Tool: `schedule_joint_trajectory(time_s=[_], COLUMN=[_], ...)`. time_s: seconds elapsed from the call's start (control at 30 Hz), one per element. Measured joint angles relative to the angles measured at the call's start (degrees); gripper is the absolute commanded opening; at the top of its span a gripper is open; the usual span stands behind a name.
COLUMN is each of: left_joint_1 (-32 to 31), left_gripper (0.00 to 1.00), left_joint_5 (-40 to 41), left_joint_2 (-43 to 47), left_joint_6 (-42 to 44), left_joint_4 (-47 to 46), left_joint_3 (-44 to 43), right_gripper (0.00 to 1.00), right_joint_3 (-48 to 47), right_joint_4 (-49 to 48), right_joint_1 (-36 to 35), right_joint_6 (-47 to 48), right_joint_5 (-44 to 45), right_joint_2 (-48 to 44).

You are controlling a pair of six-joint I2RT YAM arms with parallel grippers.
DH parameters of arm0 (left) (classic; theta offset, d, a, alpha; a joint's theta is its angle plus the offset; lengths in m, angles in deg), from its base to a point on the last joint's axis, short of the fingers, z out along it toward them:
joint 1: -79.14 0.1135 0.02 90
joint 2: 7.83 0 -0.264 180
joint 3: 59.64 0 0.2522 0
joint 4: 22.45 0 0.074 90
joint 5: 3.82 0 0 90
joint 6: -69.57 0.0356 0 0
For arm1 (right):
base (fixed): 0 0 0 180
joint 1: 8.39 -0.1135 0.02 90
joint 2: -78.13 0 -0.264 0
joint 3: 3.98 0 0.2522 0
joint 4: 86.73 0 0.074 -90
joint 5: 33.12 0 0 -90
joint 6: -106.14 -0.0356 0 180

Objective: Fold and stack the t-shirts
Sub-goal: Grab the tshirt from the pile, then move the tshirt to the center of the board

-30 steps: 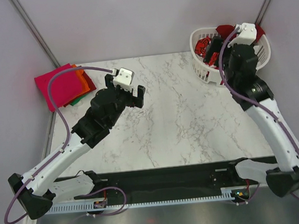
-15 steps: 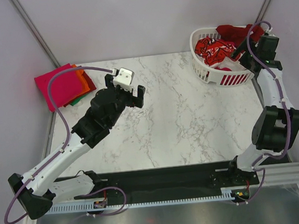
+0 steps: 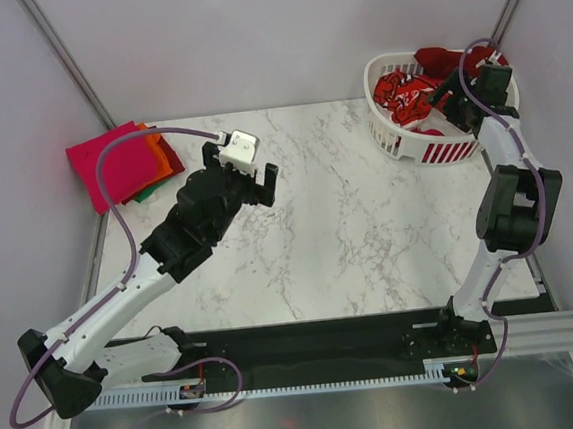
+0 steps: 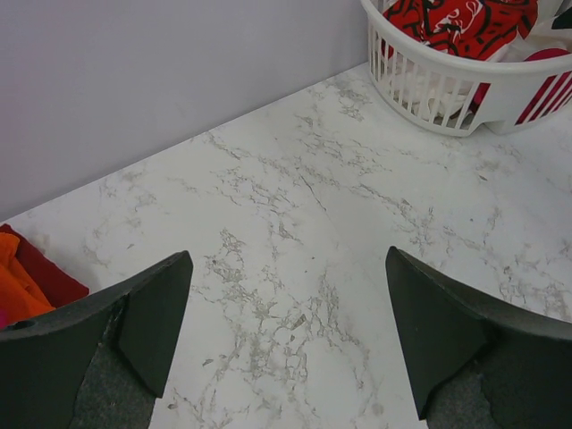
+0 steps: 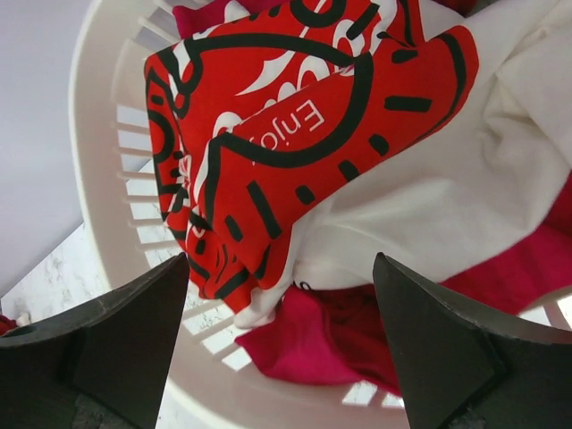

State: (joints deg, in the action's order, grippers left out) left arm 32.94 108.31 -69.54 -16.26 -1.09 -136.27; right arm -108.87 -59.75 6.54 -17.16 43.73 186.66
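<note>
A stack of folded t-shirts (image 3: 122,167), magenta-pink on top with orange and green below, lies at the table's far left corner; its orange and dark red edges show in the left wrist view (image 4: 27,277). The white basket (image 3: 391,123) at the far right holds a red Coca-Cola t-shirt (image 5: 268,134), a cream-white t-shirt (image 5: 447,188) and a crimson t-shirt (image 5: 357,344). My right gripper (image 3: 457,94) is open and empty, hovering over the basket (image 5: 125,232) above the crimson cloth. My left gripper (image 3: 254,187) is open and empty above bare marble.
The marble table (image 3: 348,229) runs between the stack and the basket. Grey walls stand close behind and at both sides. The basket (image 4: 447,85) also shows at the top right of the left wrist view. A dark red t-shirt (image 3: 442,58) hangs over the basket's far rim.
My right arm has come down and now reaches over the basket from its far right side. The left arm has not moved.
</note>
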Motion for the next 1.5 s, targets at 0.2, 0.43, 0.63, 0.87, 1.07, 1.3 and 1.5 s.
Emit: schedule_joint_trajectory(time_s=[0.2, 0.43, 0.63, 0.87, 1.07, 1.3, 1.5], left_joint_1=[0.0, 0.0, 0.0, 0.0, 0.0, 0.0, 0.0], left_gripper=[0.96, 0.96, 0.96, 0.96, 0.96, 0.96, 1.0], left_joint_5=[0.24, 0.28, 0.28, 0.28, 0.44, 1.88, 4.76], left_joint_2=[-0.61, -0.63, -0.66, -0.66, -0.76, -0.76, 0.57], left_joint_6=[0.22, 0.46, 0.5, 0.55, 0.55, 1.09, 1.49], left_joint_4=[-0.02, -0.02, -0.04, -0.04, -0.04, -0.04, 0.81], left_joint_3=[0.09, 0.17, 0.17, 0.17, 0.17, 0.17, 0.07], right_gripper=[0.85, 0.31, 0.0, 0.0, 0.0, 0.98, 0.98], right_joint_3=[-7.06, -10.93, -11.91, -19.78, -40.65, -38.91, -20.98], right_joint_4=[0.35, 1.05, 1.88, 7.69, 8.26, -4.17, -4.48], right_joint_1=[-2.23, -4.33, -4.17, -5.68, -14.56, -24.06, -22.16], right_joint_6=[0.17, 1.36, 2.19, 3.32, 5.2, 3.17, 3.02], right_joint_5=[0.66, 1.97, 2.71, 1.38, -1.62, -1.22, 4.13], right_joint_2=[7.85, 11.23, 11.54, 11.56, 8.13, -14.43, -25.16])
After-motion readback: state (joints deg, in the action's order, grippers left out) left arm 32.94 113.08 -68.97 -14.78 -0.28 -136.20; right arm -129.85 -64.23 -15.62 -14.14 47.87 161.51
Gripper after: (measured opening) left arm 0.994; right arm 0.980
